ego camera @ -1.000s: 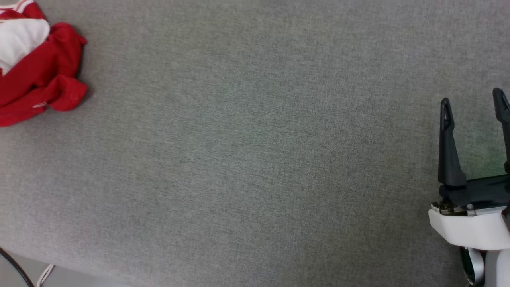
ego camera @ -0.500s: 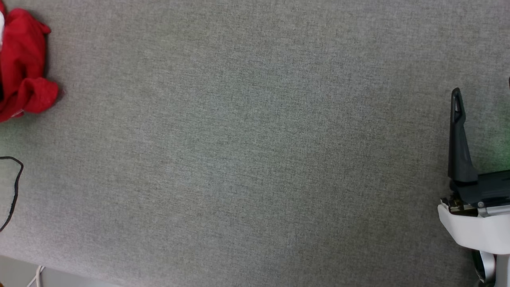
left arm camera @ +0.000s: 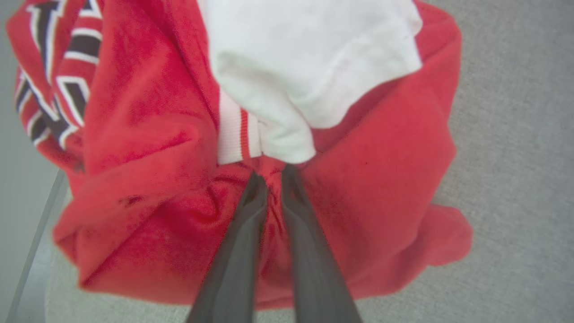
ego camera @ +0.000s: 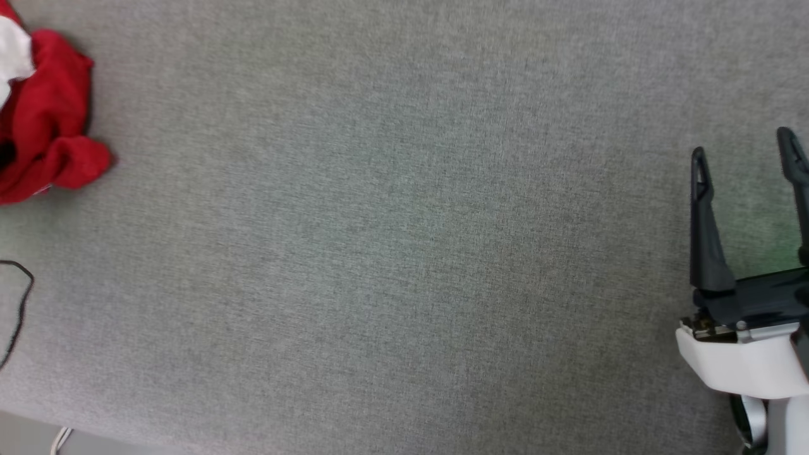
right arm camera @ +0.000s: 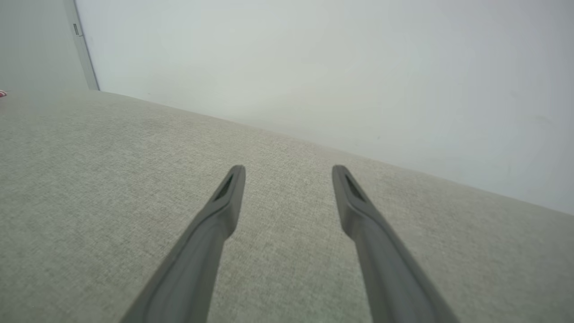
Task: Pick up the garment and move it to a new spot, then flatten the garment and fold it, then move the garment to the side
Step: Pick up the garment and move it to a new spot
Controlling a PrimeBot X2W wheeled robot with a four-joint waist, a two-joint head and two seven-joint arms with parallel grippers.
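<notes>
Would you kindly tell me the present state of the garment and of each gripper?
garment: crumpled in a heap, not yet flattened or folded.
left gripper: shut on a pinch of the garment's red cloth.
right gripper: open, holding nothing.

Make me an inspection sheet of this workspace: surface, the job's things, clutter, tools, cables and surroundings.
Surface: grey woven surface, flat, mostly bare.
Job's things: garment, red with a white sleeve, bunched in a heap near the surface's left edge.
Clutter: nothing seen.
Tools: left tool closed on a red fold of the garment; right tool open, holding nothing, over bare surface.
Cables: thin black cable at the head view's left edge; white cord beyond the near edge.
Surroundings: pale wall behind the far edge.
</notes>
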